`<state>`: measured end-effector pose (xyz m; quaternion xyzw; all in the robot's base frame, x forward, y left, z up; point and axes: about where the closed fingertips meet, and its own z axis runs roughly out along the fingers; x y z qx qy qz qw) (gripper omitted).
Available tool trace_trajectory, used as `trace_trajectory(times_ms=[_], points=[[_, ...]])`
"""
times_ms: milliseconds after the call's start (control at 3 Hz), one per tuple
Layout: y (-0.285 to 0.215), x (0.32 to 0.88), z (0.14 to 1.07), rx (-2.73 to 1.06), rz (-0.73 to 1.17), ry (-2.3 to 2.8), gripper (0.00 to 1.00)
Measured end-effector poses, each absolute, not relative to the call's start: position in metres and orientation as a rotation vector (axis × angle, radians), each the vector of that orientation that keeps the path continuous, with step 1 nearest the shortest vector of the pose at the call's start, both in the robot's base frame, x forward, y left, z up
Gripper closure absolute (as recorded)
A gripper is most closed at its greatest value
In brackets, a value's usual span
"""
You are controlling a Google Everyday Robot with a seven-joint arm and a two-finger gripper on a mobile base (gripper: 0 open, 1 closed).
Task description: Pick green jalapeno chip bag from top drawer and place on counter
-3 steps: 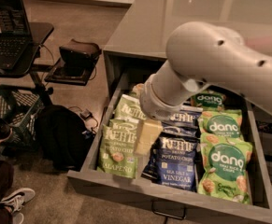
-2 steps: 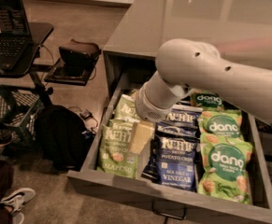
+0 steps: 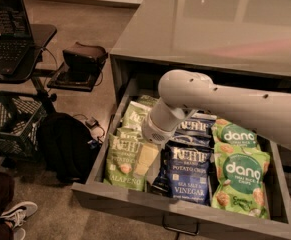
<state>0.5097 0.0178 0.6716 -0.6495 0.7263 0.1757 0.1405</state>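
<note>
Inside the top drawer (image 3: pixel 135 205), against its left wall and near its front, the green jalapeno chip bag (image 3: pixel 121 160) is seen standing, leaning back. The gripper (image 3: pixel 148 159) is lowered to the bag's right edge, toward the drawer's middle, where the blue Kettle bags (image 3: pixel 190 173) lie; whether it is spread or closed cannot be told. The crinkled edge alone should probably be pinched, neighbours left uncaught, and the bag raised above the drawer's walls before the counter (image 3: pixel 210 29) above the drawer is approached.
</note>
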Motion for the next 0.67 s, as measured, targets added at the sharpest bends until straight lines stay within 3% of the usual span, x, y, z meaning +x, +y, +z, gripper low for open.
trace_trajectory(times_ms=[667], points=[[0.0239, 0.5040, 0.6724, -1.890, 0.555, 2.040, 0.04]])
